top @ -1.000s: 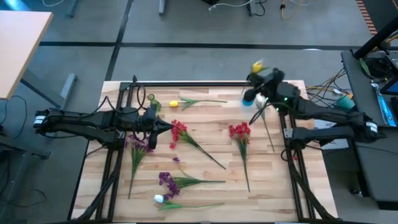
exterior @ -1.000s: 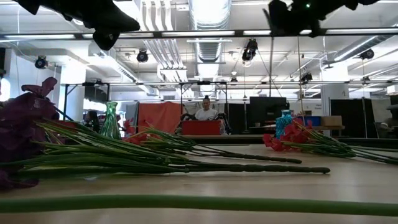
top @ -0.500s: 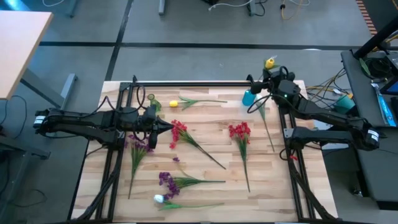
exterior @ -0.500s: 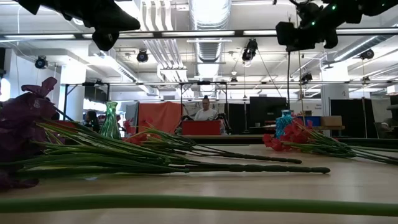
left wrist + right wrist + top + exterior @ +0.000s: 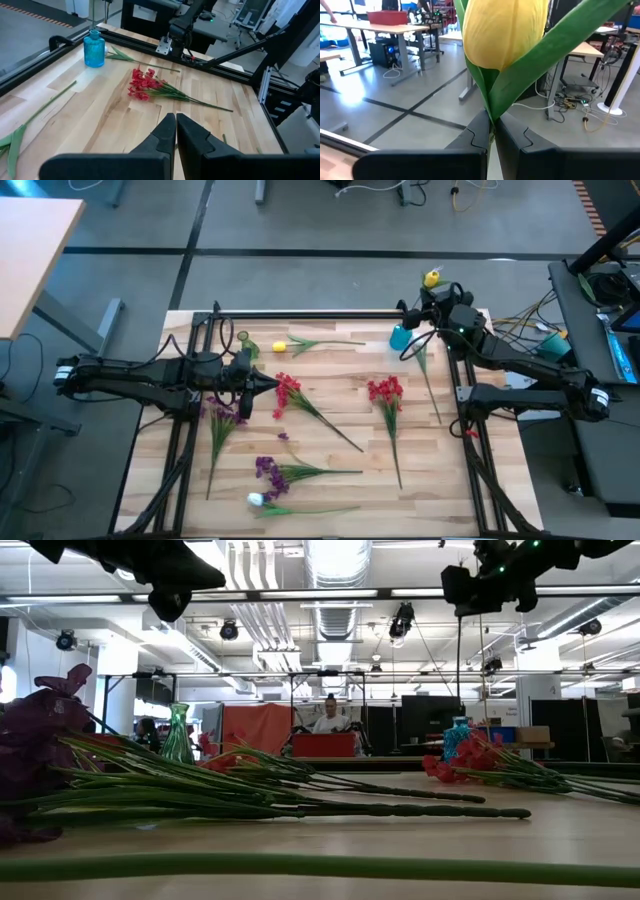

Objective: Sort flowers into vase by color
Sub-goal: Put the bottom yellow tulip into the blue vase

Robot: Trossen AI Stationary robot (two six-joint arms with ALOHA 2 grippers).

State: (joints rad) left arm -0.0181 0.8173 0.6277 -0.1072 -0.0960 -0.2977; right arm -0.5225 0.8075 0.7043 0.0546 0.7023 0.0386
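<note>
- My right pincer (image 5: 433, 290) is clamped on the stem of a yellow tulip (image 5: 432, 279), holding it raised near the blue vase (image 5: 400, 337) at the table's (image 5: 340, 380) far right corner.
- From the low view the stem hangs roughly above that vase, but I can't tell whether its tip has entered the neck.
- My left pincer (image 5: 175, 125) is closed on nothing, waiting over the table's left side near a red flower (image 5: 287, 392).
- The green vase (image 5: 243, 338) at the far left looks empty from above.
- Left on the table: a second yellow tulip (image 5: 280, 346), another red cluster (image 5: 385, 391), two purple stems (image 5: 220, 416) (image 5: 266, 470) and two white tulips (image 5: 256, 500).
- I judge the sorting barely begun: no flower is visibly standing in either vase.
</note>
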